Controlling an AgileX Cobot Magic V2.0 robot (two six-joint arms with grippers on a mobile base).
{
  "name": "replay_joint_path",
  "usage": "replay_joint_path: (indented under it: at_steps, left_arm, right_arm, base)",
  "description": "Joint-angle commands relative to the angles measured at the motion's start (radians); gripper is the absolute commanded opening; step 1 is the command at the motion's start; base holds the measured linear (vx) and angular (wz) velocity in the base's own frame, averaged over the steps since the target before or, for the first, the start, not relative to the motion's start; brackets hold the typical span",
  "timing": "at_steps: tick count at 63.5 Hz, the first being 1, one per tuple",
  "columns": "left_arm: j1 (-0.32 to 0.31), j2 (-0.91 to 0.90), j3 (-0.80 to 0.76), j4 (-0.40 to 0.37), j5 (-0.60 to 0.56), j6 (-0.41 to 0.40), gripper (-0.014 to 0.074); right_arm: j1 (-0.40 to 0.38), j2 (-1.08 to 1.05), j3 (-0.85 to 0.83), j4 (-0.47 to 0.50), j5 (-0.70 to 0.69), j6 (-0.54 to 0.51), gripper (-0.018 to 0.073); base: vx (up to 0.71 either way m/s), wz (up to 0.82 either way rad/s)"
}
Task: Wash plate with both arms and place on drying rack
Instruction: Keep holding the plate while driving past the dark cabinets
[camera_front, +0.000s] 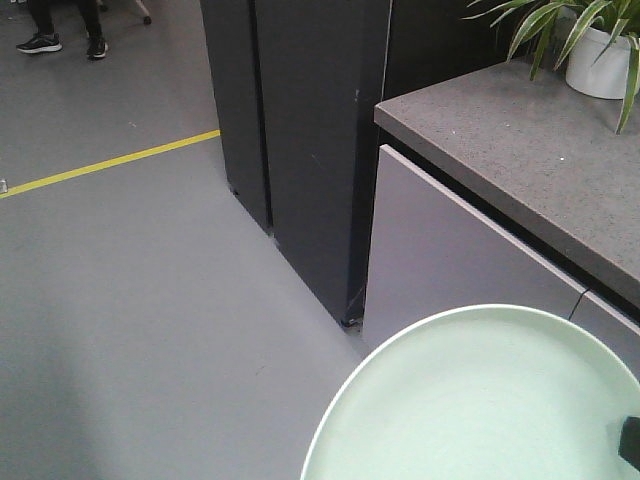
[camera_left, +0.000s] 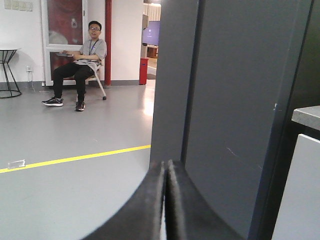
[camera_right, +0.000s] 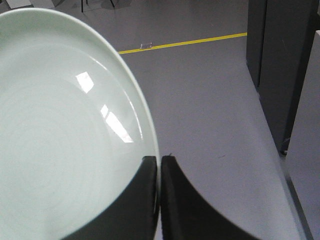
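The right tool (camera_right: 159, 160) is pinching the rim of the round glossy mint-green plate (camera_right: 60, 125) at lower right, likely for carrying. The left tool (camera_left: 165, 163) is sitting closed, seemingly empty.

Not one word, brand, number or sign can be read in any of the three views. In the left wrist view a small clear tag (camera_left: 16, 164) lies on the floor at 9 o'clock, just beside the yellow line (camera_left: 75, 159), but it is too small to read. The purple screen (camera_left: 151, 33) at 12 o'clock and the red panel (camera_left: 64, 20) at 11 o'clock are blurred.
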Motion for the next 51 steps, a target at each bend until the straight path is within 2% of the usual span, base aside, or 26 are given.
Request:
replay_joint_path:
  at_steps: [1,51]
  left_arm:
    - [-0.007,-0.013,-0.025,-0.009,-0.076,-0.005,-0.0006]
    - [-0.007,-0.013,-0.025,-0.009,-0.076,-0.005,-0.0006]
  right_arm:
    - [-0.003,0.011,-0.023,0.027,-0.067,-0.004,-0.0001]
    - [-0.003,0.011,-0.023,0.027,-0.067,-0.004,-0.0001]
  base:
    - [0.01,-0.06]
    - [0.01,-0.03]
